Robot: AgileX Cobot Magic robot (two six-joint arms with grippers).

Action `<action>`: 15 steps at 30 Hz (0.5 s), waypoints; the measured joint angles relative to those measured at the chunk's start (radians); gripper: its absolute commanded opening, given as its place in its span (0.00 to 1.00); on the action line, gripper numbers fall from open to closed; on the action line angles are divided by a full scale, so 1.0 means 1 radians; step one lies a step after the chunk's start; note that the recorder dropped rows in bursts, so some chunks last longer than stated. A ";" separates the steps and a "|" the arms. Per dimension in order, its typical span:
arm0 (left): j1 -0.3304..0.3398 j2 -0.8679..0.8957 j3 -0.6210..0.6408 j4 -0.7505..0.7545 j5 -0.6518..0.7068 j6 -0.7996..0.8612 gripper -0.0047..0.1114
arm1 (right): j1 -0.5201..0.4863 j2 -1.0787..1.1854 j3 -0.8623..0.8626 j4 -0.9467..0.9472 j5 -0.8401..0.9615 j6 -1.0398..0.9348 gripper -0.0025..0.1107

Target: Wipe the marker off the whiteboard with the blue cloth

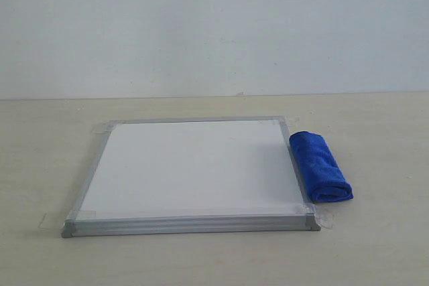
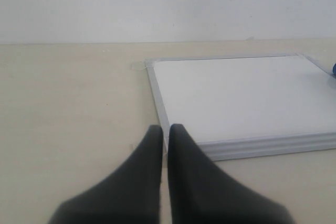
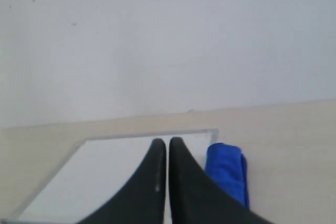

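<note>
The whiteboard [image 1: 191,169] lies flat on the table, silver-framed, with tape tabs at its corners. No red marker strokes show on it in any view. The blue cloth [image 1: 319,165] lies rolled up on the table against the board's right edge. Neither arm appears in the exterior view. In the left wrist view my left gripper [image 2: 166,128] is shut and empty, hanging near a corner of the whiteboard [image 2: 241,95]. In the right wrist view my right gripper [image 3: 167,141] is shut and empty, seen over the whiteboard [image 3: 105,174], with the blue cloth [image 3: 227,171] beside it.
A beige table [image 1: 47,159] carries the board, and a plain white wall [image 1: 214,25] rises behind it. Clear tape tabs [image 1: 52,220] stick out from the board's corners onto the table.
</note>
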 measured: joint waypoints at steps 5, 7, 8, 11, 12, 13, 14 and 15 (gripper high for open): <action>0.000 0.000 0.000 0.000 0.000 0.000 0.07 | -0.104 -0.100 0.045 0.000 -0.007 -0.010 0.03; 0.000 0.000 0.000 0.000 0.000 0.000 0.07 | -0.126 -0.101 0.049 0.000 -0.009 -0.012 0.03; 0.000 0.000 0.000 0.000 0.000 0.000 0.07 | -0.132 -0.103 0.049 0.002 -0.009 -0.012 0.03; 0.000 0.000 0.000 0.000 0.000 0.000 0.07 | -0.133 -0.103 0.049 0.011 -0.009 -0.012 0.03; 0.000 0.000 0.000 0.000 0.000 0.000 0.07 | -0.134 -0.104 0.049 0.011 -0.009 -0.012 0.03; 0.000 0.000 0.000 0.000 0.000 0.000 0.07 | -0.134 -0.103 0.049 0.011 -0.009 -0.011 0.03; 0.000 0.000 0.000 0.000 0.000 0.000 0.07 | -0.134 -0.105 0.049 0.011 -0.009 -0.009 0.03; 0.000 0.000 0.000 0.000 0.000 0.000 0.07 | -0.134 -0.105 0.049 0.014 -0.009 -0.004 0.03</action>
